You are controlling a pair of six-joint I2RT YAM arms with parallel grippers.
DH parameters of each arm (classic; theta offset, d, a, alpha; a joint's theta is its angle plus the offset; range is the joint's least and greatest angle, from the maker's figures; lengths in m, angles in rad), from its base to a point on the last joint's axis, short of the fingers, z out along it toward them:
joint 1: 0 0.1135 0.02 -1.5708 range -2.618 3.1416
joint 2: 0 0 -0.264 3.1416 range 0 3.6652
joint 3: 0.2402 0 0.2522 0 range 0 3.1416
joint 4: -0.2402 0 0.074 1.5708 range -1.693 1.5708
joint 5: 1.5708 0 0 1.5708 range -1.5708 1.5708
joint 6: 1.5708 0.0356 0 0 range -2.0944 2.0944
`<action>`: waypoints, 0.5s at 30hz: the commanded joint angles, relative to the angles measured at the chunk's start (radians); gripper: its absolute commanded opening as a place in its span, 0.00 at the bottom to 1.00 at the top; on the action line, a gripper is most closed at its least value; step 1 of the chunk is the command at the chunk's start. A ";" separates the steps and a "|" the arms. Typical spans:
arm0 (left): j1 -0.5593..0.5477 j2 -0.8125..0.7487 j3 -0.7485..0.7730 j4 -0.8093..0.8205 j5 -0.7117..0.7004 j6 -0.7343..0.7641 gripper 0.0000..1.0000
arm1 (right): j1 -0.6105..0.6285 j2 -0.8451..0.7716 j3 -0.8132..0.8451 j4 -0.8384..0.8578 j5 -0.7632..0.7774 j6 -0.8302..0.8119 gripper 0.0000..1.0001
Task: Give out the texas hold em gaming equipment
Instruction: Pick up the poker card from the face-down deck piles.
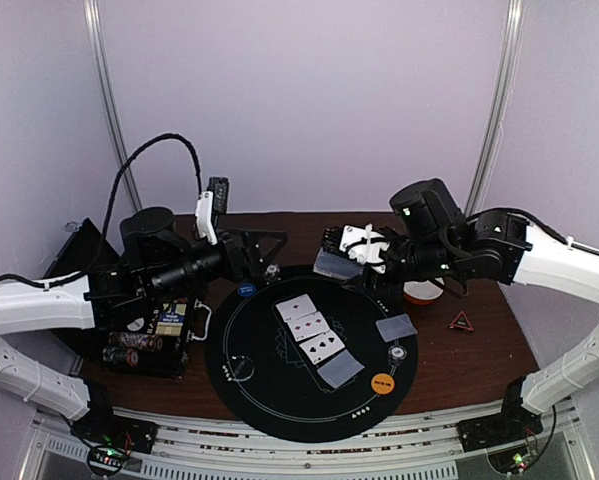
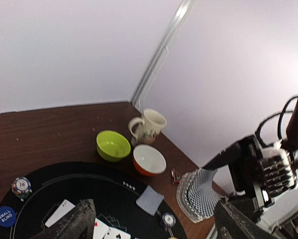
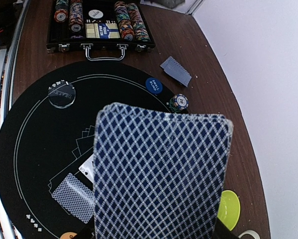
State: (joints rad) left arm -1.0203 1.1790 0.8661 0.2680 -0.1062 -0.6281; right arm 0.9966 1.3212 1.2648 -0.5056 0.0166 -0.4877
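My right gripper [image 1: 357,252] is shut on a deck of grey-blue-backed cards [image 3: 161,174] and holds it above the far edge of the round black mat [image 1: 239,340]. The deck fills the right wrist view and shows fanned in the left wrist view [image 2: 201,194]. Three face-up cards [image 1: 310,326] and a face-down one [image 1: 341,370] lie in a row mid-mat. Another face-down card [image 1: 396,327] lies at the mat's right. A blue disc [image 1: 247,290], an orange disc [image 1: 382,381] and a clear disc [image 1: 397,352] lie on the mat. A red triangle [image 1: 462,321] lies on the table. My left gripper [image 1: 264,248] is open and empty.
An open chip case [image 1: 159,335] stands left of the mat. A green bowl [image 2: 113,145], an orange-and-white bowl [image 2: 149,159] and a mug [image 2: 149,125] stand at the back right. A clear dealer disc [image 3: 61,94], a chip [image 3: 178,102] and a loose card [image 3: 176,70] lie near the case.
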 commanded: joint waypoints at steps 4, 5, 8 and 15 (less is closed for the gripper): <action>0.014 0.118 0.124 -0.192 0.295 0.050 0.88 | 0.061 0.081 0.053 0.022 -0.012 -0.043 0.50; 0.019 0.119 0.122 -0.187 0.297 0.056 0.88 | 0.065 0.089 0.058 0.023 -0.013 -0.045 0.50; 0.026 0.112 0.105 -0.155 0.311 0.076 0.89 | 0.074 0.105 0.068 0.023 -0.014 -0.053 0.50; 0.037 0.142 0.112 -0.232 0.253 0.142 0.89 | 0.093 0.125 0.089 0.012 -0.015 -0.061 0.50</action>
State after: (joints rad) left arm -0.9974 1.3029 0.9554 0.0692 0.1642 -0.5484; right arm 1.0744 1.4429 1.3094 -0.4984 0.0116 -0.5362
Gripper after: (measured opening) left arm 0.899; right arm 0.501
